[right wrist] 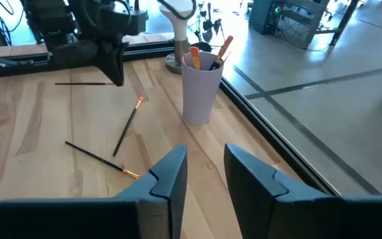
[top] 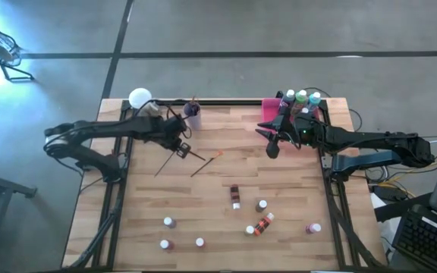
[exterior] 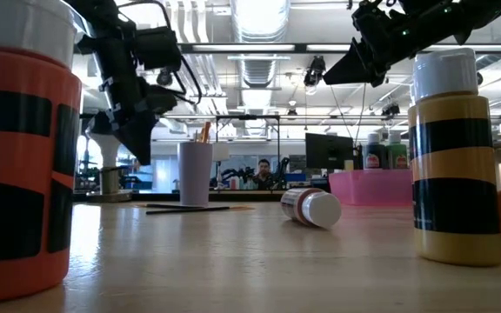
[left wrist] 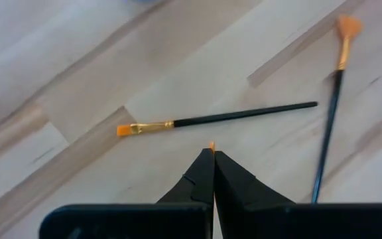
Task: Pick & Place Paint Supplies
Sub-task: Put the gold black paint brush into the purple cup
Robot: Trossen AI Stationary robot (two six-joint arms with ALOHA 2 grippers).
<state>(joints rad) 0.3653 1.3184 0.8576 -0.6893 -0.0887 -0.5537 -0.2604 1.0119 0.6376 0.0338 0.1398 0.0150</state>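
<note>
From above we count 2 brushes (top: 171, 161) on the table below the left gripper (top: 181, 149) and 8 bottles (top: 235, 196) loose.

Left wrist: fingers (left wrist: 201, 178) pinched shut on an orange tip, 2 brushes just ahead.

Right wrist: right gripper (right wrist: 204, 169) parted, empty; lilac cup (right wrist: 200, 87) ahead.

Lilac cup (right wrist: 199, 86), pink tray (exterior: 374, 186), orange-tipped brushes (left wrist: 217, 118)

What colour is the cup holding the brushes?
Lilac; the cup shows best in the right wrist view.
</note>
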